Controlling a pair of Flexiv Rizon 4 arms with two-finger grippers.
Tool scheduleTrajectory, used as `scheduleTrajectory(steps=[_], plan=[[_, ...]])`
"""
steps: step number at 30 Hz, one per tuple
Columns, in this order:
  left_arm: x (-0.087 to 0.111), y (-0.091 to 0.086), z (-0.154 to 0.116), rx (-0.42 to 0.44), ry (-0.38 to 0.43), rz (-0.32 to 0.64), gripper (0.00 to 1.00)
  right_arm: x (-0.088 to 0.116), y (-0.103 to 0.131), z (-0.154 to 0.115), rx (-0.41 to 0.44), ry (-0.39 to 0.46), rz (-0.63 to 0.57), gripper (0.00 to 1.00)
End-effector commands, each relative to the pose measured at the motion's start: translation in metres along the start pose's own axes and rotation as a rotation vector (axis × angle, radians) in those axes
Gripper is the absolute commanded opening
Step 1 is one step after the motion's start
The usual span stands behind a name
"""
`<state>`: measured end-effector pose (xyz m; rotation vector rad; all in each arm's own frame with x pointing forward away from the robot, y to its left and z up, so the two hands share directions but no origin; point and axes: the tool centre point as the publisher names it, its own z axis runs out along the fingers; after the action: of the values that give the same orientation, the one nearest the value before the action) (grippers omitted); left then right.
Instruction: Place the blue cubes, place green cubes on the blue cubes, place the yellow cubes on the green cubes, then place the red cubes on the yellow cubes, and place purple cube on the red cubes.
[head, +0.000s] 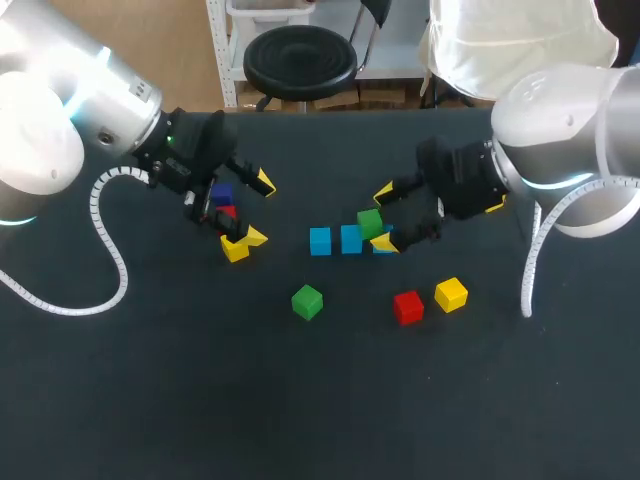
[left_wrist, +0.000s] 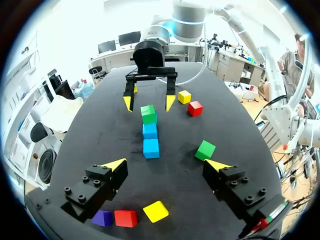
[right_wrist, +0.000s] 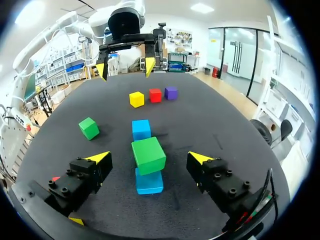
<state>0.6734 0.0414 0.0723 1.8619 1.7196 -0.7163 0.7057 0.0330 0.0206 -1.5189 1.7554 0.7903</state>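
Black table (head: 200, 400) lay open toward its near edge. Blue cubes (head: 320, 240) sat in a central row, a green cube (head: 370, 222) atop them between the right gripper's (head: 384, 218) wide-spread, empty fingers. Left gripper (head: 260, 210) gaped empty above a yellow cube (head: 235, 250).

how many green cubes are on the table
2. One green cube rests on the row of blue cubes, inside the open right gripper; the other lies alone on the table.

Our right gripper (right_wrist: 150, 159) stands spread wide about the raised green cube (right_wrist: 148, 155), neither finger touching it. We see it resting on the blue cubes (right_wrist: 141, 129). Beyond it lie the yellow cube (right_wrist: 136, 99), red cube (right_wrist: 155, 95) and purple cube (right_wrist: 171, 92); off to one side, a loose green cube (right_wrist: 88, 128).
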Motion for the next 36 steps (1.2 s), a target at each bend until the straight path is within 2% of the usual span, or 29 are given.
scheduleTrajectory(steps=[1, 17, 18, 19, 21, 29, 31, 36], plan=[[0.001, 0.0, 0.0, 0.0, -0.004, 0.004, 1.0, 0.001, 0.0, -0.008, 0.004, -0.01, -0.022, 1.0], [0.001, 0.0, 0.0, 0.0, -0.004, 0.004, 1.0, -0.006, -0.013, -0.007, -0.109, -0.018, -0.123, 1.0], [0.001, 0.0, 0.0, 0.0, -0.004, 0.004, 1.0, -0.006, -0.013, -0.006, -0.109, -0.018, -0.123, 0.96], [0.001, 0.0, 0.0, 0.0, -0.004, 0.004, 1.0, -0.006, -0.013, -0.006, -0.113, -0.018, -0.124, 0.89], [0.001, 0.0, 0.0, 0.0, -0.004, 0.004, 1.0, -0.007, -0.013, -0.003, -0.126, -0.019, -0.13, 0.82], [0.001, 0.0, 0.0, 0.0, -0.004, 0.004, 1.0, -0.009, -0.011, 0.004, -0.152, -0.018, -0.139, 0.69], [0.001, 0.0, 0.0, 0.0, -0.004, 0.004, 1.0, -0.008, -0.01, 0.004, -0.153, -0.017, -0.137, 0.51], [0.001, 0.0, 0.0, 0.0, -0.004, 0.004, 1.0, -0.005, -0.007, 0.005, -0.154, -0.014, -0.127, 0.39]])
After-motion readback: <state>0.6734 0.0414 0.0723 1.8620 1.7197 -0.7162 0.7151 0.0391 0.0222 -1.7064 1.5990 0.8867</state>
